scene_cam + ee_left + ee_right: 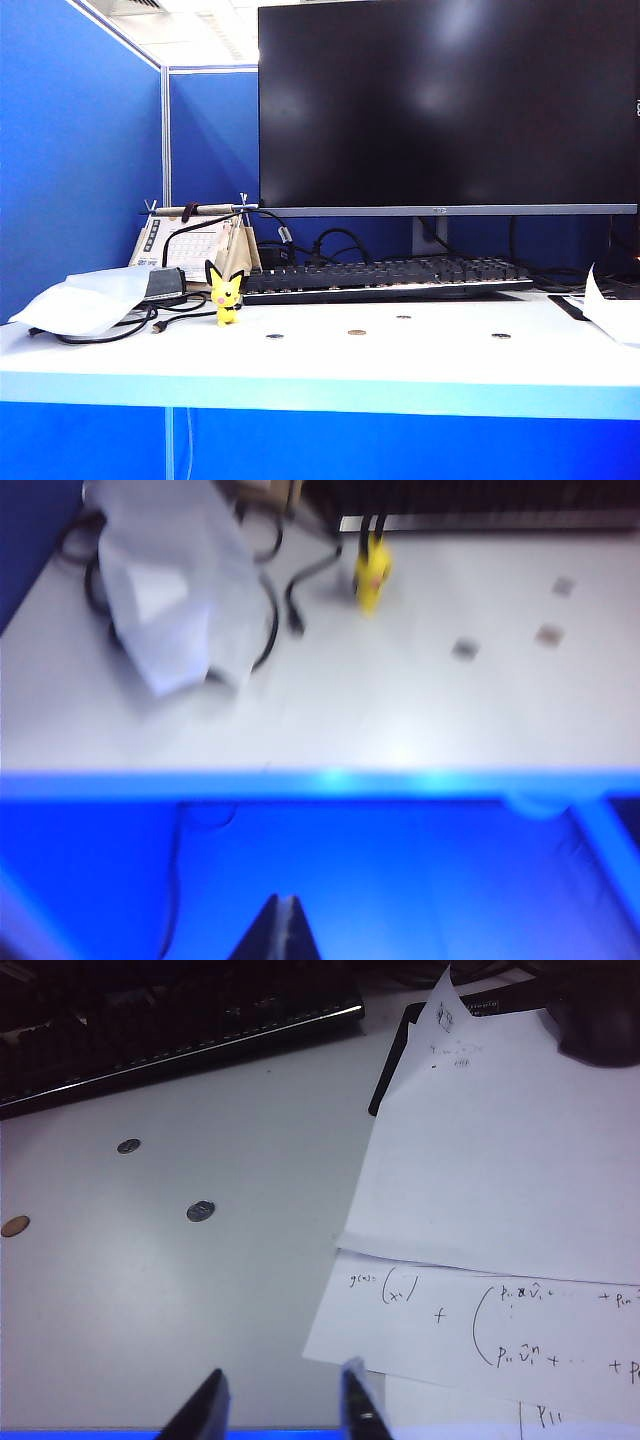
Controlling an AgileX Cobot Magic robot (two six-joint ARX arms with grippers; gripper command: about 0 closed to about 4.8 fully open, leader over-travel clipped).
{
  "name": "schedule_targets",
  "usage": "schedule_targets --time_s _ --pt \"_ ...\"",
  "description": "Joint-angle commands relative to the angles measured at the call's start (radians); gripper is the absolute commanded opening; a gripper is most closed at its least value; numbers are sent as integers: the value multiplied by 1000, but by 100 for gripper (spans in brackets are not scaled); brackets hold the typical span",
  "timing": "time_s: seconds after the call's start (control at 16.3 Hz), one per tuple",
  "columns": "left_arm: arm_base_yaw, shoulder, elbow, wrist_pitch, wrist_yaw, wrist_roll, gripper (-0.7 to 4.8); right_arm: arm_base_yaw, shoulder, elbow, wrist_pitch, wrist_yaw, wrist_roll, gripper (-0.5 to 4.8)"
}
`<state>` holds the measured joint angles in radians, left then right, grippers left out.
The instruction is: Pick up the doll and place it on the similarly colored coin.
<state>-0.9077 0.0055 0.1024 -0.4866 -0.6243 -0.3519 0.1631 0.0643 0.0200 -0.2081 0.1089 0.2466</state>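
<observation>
White desk (330,360) in a blue-partitioned cubicle. Doll (225,293): upright near the keyboard's (385,277) left end, untouched. Golden coin (356,332): bare, well right of it. Left gripper (283,930): fingers together, off the desk edge. Right gripper (280,1400): fingers apart, empty, above papers (480,1210). Nothing done yet.

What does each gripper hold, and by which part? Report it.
Nothing is held. The left gripper is shut on nothing, off the table's front edge; the right gripper is open above papers. The doll stands untouched.
</observation>
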Motion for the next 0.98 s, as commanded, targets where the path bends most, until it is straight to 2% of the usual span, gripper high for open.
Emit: schedule_targets --time_s 0.06,0.12,0.18,0.37,0.49,0.61,0.74,0.86,0.98 --pt "1 0 -3 -19 -4 0 63 1 -2 2 -13 2 4 148" --pt "1 0 -3 -18 -4 0 130 1 -2 2 -12 2 4 148" --pt "1 0 -3 -18 -4 1 156 1 -2 2 -13 2 4 148" --pt "1 0 -4 -13 14 1 161 1 -2 2 -13 2 4 148" --pt "1 0 -10 34 95 29 161 1 -2 2 -13 2 4 148" --pt "1 0 -10 168 113 114 170 1 -2 2 -13 2 4 148" --pt "1 11 -10 360 112 231 263 1 -2 2 -13 2 4 148" --pt "1 62 -10 454 111 248 288 1 -2 2 -13 2 4 148" --pt "1 199 -10 567 113 248 348 1 -2 2 -13 2 4 148"
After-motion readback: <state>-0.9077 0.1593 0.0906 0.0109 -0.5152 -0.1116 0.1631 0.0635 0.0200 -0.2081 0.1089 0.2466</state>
